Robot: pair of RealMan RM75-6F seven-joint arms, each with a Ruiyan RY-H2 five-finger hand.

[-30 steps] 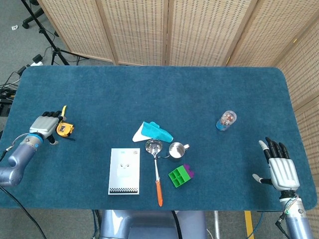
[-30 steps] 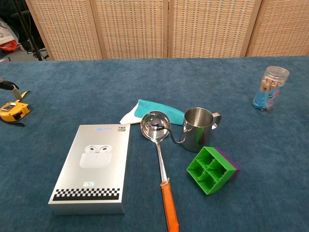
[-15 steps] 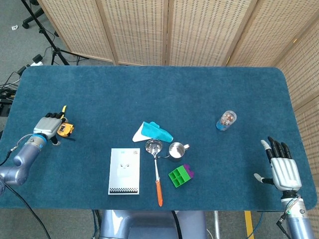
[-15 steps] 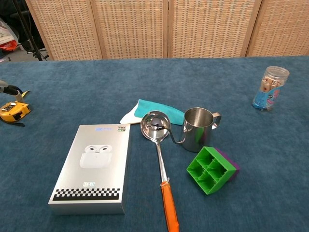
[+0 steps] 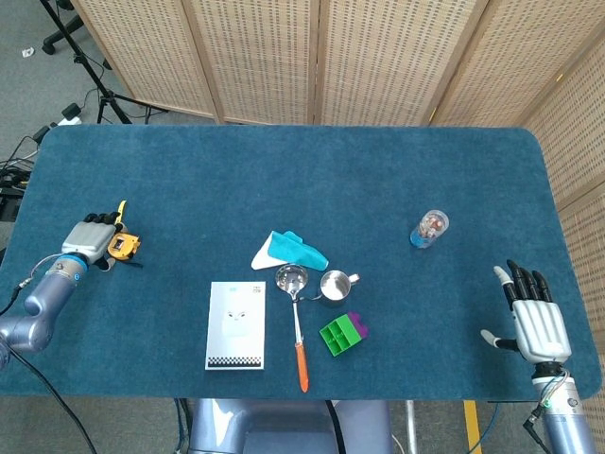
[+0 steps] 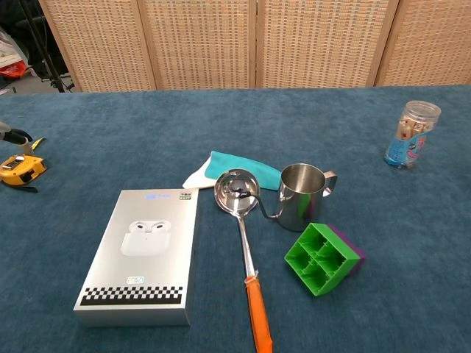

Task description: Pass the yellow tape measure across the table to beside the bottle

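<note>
Shifted only slightly over the last second: left hand [image 5: 88,239] lowered a touch, right hand [image 5: 533,318] still. Everything else unmoved.

Printed on the white box [image 6: 144,254]: a picture of earbuds in their case, a small blue mark near the top, a tiny green label, a checkered black-and-white band along the near end. Lettering too small to read. Box closed, lying flat.

Clear bottle [image 6: 411,134] standing upright at the far right, colourful figures or sweets inside behind a printed wrap, blue at the base; wording not legible. Steel cup [image 6: 303,195] upright near the middle, interior shown only as bare metal. Steel ladle [image 6: 243,220] with an orange handle lying with its bowl just beside the cup. Green tray [image 6: 320,258] of four open compartments, nothing seen in them, with a purple block against its far side. Teal-and-white cloth [image 6: 228,170] folded behind the ladle.

Yellow tape measure [image 5: 123,247] resting on the blue worktop [image 5: 284,170] at the far left, well apart from the bottle, its tab sticking up. Left hand close against it, fingers [image 5: 102,219] curled beside its casing; cannot tell whether actually gripping. Right hand at the near right corner, fingers spread and straight, holding nothing.
</note>
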